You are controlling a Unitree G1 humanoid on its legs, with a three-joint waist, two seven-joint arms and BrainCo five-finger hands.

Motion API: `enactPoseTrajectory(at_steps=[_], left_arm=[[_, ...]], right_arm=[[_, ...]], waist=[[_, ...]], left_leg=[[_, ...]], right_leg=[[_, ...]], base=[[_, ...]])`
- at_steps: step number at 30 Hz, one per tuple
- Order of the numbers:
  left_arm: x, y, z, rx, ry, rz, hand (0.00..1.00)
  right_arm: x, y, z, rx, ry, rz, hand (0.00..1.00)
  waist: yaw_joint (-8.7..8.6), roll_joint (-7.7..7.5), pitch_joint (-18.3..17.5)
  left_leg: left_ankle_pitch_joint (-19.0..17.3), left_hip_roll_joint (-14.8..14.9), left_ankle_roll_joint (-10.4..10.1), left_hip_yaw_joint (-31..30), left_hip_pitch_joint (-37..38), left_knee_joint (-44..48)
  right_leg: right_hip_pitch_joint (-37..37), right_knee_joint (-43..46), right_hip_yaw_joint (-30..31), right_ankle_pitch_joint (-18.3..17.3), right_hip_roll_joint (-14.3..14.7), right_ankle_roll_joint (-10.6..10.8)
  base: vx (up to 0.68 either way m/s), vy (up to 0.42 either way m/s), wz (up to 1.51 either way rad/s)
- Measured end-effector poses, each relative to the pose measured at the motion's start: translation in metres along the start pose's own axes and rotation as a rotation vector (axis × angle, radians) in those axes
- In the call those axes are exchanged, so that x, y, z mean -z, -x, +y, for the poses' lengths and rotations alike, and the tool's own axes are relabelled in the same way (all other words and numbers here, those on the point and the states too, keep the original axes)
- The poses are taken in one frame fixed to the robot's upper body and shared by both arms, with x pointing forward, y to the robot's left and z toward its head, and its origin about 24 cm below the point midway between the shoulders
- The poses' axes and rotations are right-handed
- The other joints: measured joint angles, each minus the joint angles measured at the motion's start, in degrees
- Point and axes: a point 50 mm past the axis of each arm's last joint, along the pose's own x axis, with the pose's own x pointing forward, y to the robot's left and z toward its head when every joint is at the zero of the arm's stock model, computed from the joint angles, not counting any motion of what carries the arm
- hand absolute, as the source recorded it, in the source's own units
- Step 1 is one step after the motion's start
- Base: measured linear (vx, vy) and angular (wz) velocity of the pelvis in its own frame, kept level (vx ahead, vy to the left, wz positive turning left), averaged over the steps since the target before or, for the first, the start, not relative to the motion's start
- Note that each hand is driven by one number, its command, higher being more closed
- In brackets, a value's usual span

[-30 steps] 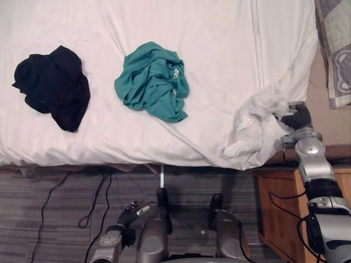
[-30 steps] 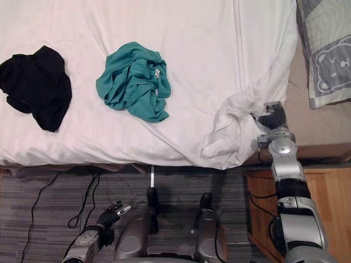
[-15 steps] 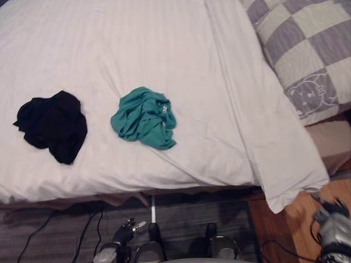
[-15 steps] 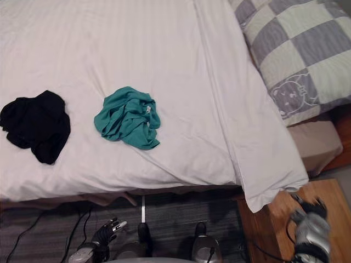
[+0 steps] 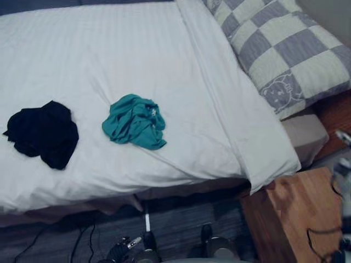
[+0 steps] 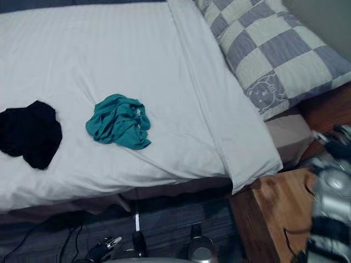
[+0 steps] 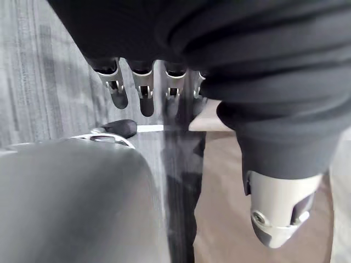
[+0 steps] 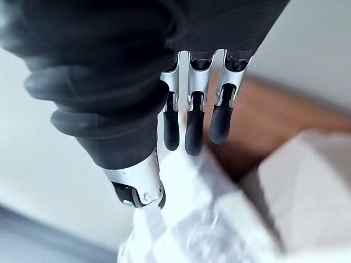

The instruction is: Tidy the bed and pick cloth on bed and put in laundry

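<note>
Released by the right hand [image 8: 194, 123], the white duvet [image 5: 164, 66] now lies flat, its corner draped over the near right corner of the bed [image 5: 308, 134]. That hand has drawn back above the wooden nightstand [image 5: 296, 208], fingers straight and empty. Teal cloth [image 5: 134, 121] and black cloth [image 5: 43, 133] remain near the bed's front edge. Left hand [image 7: 145, 96] hangs relaxed and empty beside the bed. Tidying looks done, and cloth pickup is probably next.

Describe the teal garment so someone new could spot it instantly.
Start at the bed with the white sheet, checked pillow at its right end. Near the sheet's front edge lie two crumpled cloths, apart. The teal cloth is nearer the pillow; the black cloth lies left of it.
</note>
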Motion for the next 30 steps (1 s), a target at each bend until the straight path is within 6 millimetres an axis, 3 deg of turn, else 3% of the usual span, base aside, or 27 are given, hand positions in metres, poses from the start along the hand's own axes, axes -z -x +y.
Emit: enactPoseTrajectory(at_steps=[1, 2, 3, 5, 7, 12, 14, 16, 17, 20, 21, 23, 24, 25, 26, 27, 28, 29, 30], left_arm=[[-0.017, -0.006, -0.005, 0.015, -0.017, -0.045, 0.0], [-0.024, -0.009, -0.007, 0.023, -0.028, -0.064, 0.0], [-0.042, -0.013, -0.013, 0.036, -0.041, -0.117, 0.0], [-0.061, -0.017, -0.023, 0.059, -0.039, -0.192, 0.0], [-0.072, -0.019, -0.032, 0.07, 0.007, -0.242, 0.0], [-0.097, -0.02, -0.054, 0.122, 0.055, -0.353, 0.0], [-0.111, -0.02, -0.061, 0.129, 0.059, -0.394, 0.0], [-0.112, -0.02, -0.059, 0.118, 0.062, -0.402, 0.0], [-0.112, -0.02, -0.058, 0.106, 0.069, -0.403, 0.0], [-0.112, -0.02, -0.052, 0.077, 0.077, -0.403, 0.0], [-0.11, -0.02, -0.05, 0.065, 0.084, -0.397, 0.0], [-0.102, -0.02, -0.045, 0.044, 0.097, -0.373, 0.0], [-0.096, -0.019, -0.041, 0.03, 0.102, -0.36, 0.0], [-0.087, -0.018, -0.036, 0.015, 0.103, -0.339, 0.0], [-0.082, -0.017, -0.034, 0.008, 0.103, -0.328, 0.0], [-0.076, -0.015, -0.032, 0.007, 0.105, -0.315, 0.0], [-0.073, -0.015, -0.036, 0.024, 0.11, -0.314, 0.0], [-0.074, -0.015, -0.039, 0.035, 0.116, -0.316, 0.0], [-0.075, -0.016, -0.044, 0.05, 0.126, -0.321, 0.0]], right_arm=[[-0.029, -0.016, 0.022, -0.053, -0.038, -0.075, 1.0], [-0.042, -0.022, 0.029, -0.065, -0.055, -0.106, 1.0], [-0.074, -0.033, 0.041, -0.082, -0.098, -0.179, 1.0], [-0.106, -0.042, 0.055, -0.095, -0.149, -0.245, 1.0], [-0.107, -0.042, 0.056, -0.07, -0.17, -0.238, 1.0], [-0.095, -0.032, 0.06, -0.042, -0.183, -0.211, 1.0], [-0.072, -0.025, 0.061, -0.037, -0.184, -0.153, 1.0], [-0.065, -0.017, 0.057, -0.028, -0.206, -0.164, 1.0], [-0.051, -0.012, 0.054, -0.021, -0.229, -0.134, 1.0], [-0.028, 0.001, 0.057, -0.017, -0.316, -0.087, 1.0], [-0.015, 0.008, 0.057, -0.017, -0.358, -0.055, 0.0], [0.023, 0.029, 0.064, -0.021, -0.431, 0.077, 0.0], [0.055, 0.047, 0.066, -0.021, -0.442, 0.198, 0.0], [0.099, 0.081, 0.067, -0.033, -0.434, 0.377, 0.0], [0.119, 0.101, 0.067, -0.034, -0.422, 0.472, 0.0], [0.155, 0.141, 0.061, -0.032, -0.388, 0.652, 0.0], [0.192, 0.198, 0.05, -0.018, -0.35, 0.875, 0.0], [0.205, 0.225, 0.045, -0.012, -0.333, 0.973, 0.0], [0.219, 0.265, 0.039, -0.016, -0.315, 1.116, 0.0]], waist=[[0.68, 1.15, 3.2], [1.13, 1.79, 4.5], [2.17, 3.58, 7.2], [3.18, 6.21, 9.5], [3.82, 6.97, 10.8], [2.94, 7.23, 13.9], [1.85, 7.07, 15.0], [1.87, 6.99, 15.1], [1.92, 6.84, 15.1], [1.89, 5.85, 15.3], [1.96, 5.22, 15.2], [1.95, 3.76, 14.6], [2.01, 2.75, 14.0], [2.12, 1.44, 12.6], [2.16, 0.96, 11.7], [2.1, 0.68, 10.0], [1.82, 0.84, 8.2], [1.76, 0.91, 7.7], [1.79, 0.88, 7.3]], left_leg=[[-0.4, 0.1, 0.6, -0.7, -2.9, 3.8], [-0.7, 0.2, 0.8, -1.1, -4.3, 5.1], [-1.0, 0.4, 1.2, -1.5, -7.6, 8.0], [-1.4, 0.4, 1.7, -2.2, -12.4, 11.2], [-3.1, 0.0, 2.2, -2.1, -15.7, 15.0], [-8.9, 0.2, 2.9, -0.7, -23.3, 26.2], [-12.2, 0.7, 3.1, -0.7, -26.5, 32.7], [-14.2, 1.4, 3.1, -0.4, -27.1, 36.4], [-15.5, 2.4, 3.2, 0.7, -26.7, 38.7], [-15.8, 3.5, 3.3, 1.9, -25.5, 39.6], [-15.8, 3.8, 3.3, 2.3, -24.3, 38.9], [-15.7, 4.2, 3.1, 3.1, -20.9, 36.8], [-15.5, 4.2, 2.7, 3.5, -18.6, 35.2], [-15.2, 4.3, 2.2, 4.4, -15.8, 32.4], [-15.0, 4.4, 2.0, 5.1, -14.7, 31.1], [-14.9, 4.7, 1.4, 6.4, -13.2, 28.9], [-14.1, 5.7, 0.7, 8.7, -11.5, 27.0], [-13.7, 6.0, 0.4, 9.3, -11.0, 26.7], [-13.6, 6.4, 0.7, 9.8, -10.2, 27.0]], right_leg=[[-1.9, 1.3, 0.0, 0.6, -0.3, 0.0], [-2.7, 1.8, 0.0, 0.8, -0.5, 0.0], [-5.1, 3.1, -0.2, 1.2, -0.7, -0.1], [-9.6, 6.6, -0.2, 0.8, -1.4, -0.1], [-13.9, 12.5, 0.1, -2.0, -3.0, 0.2], [-22.9, 25.0, 2.9, -7.7, -5.9, 1.0], [-26.1, 31.0, 3.7, -10.7, -6.9, 1.1], [-26.7, 34.1, 4.4, -12.5, -7.0, 1.1], [-26.3, 35.7, 4.7, -13.8, -7.1, 1.1], [-25.2, 36.4, 4.7, -14.3, -7.0, 0.8], [-24.2, 35.9, 4.6, -14.3, -7.0, 0.8], [-20.8, 33.6, 3.8, -14.2, -6.5, 0.7], [-18.5, 31.9, 3.4, -14.0, -6.1, 0.5], [-15.9, 29.4, 2.9, -13.5, -5.9, 0.5], [-14.8, 28.1, 2.6, -13.2, -5.8, 0.5], [-12.9, 25.6, 1.6, -12.5, -5.7, 0.7], [-10.6, 23.0, 0.2, -12.1, -5.8, 1.1], [-9.6, 22.2, -0.3, -11.9, -5.9, 1.3], [-8.1, 21.3, -0.8, -11.8, -6.0, 1.5]], base=[[-0.1, 0.006, 0.28], [-0.14, 0.011, 0.25], [-0.15, 0.025, 0.23], [-0.13, 0.029, 0.22], [-0.05, 0.002, 0.14], [-0.04, -0.026, -0.01], [-0.02, -0.036, 0.04], [0.04, -0.044, -0.06], [0.04, -0.045, -0.08], [0.04, -0.056, -0.06], [0.04, -0.087, -0.06], [0.04, -0.066, -0.12], [0.06, -0.048, -0.13], [0.07, -0.053, -0.11], [0.12, -0.059, 0.01], [0.23, -0.077, 0.25], [0.21, -0.066, 0.34], [0.2, -0.055, 0.32], [0.15, -0.006, 0.23]])
